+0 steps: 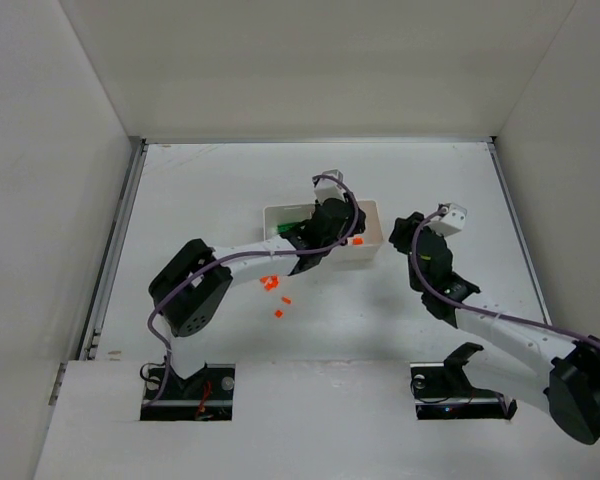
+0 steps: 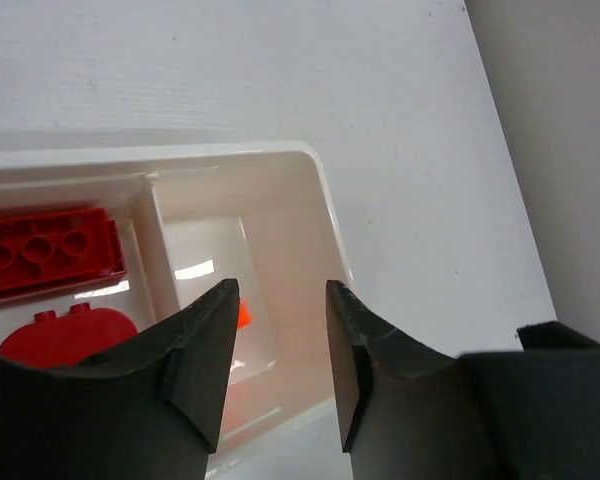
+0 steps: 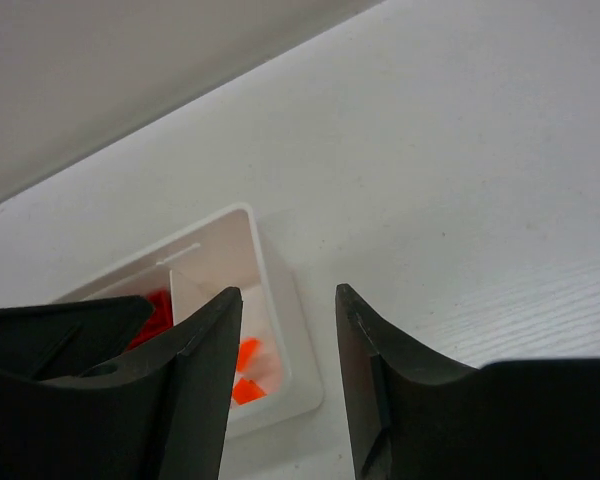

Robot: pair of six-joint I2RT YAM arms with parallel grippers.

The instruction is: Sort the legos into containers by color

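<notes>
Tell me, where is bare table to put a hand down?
Free: the strip of table between the tray and the back wall, and the table's left side along the rail. Crowded: the tray, with the left gripper over it, and its near side, where orange bits lie.

You have the tray [image 1: 373,215] at mid-bench [image 1: 210,190], with the left claw [image 2: 280,300] over its right-end compartment, where a small piece [image 2: 244,316] lies. Larger bricks [image 2: 45,250] sit in the compartment to its left. Loose bits [image 1: 270,284] lie on the bench before the tray's left end. The right claw [image 3: 288,300] hangs to the tray's right.
</notes>
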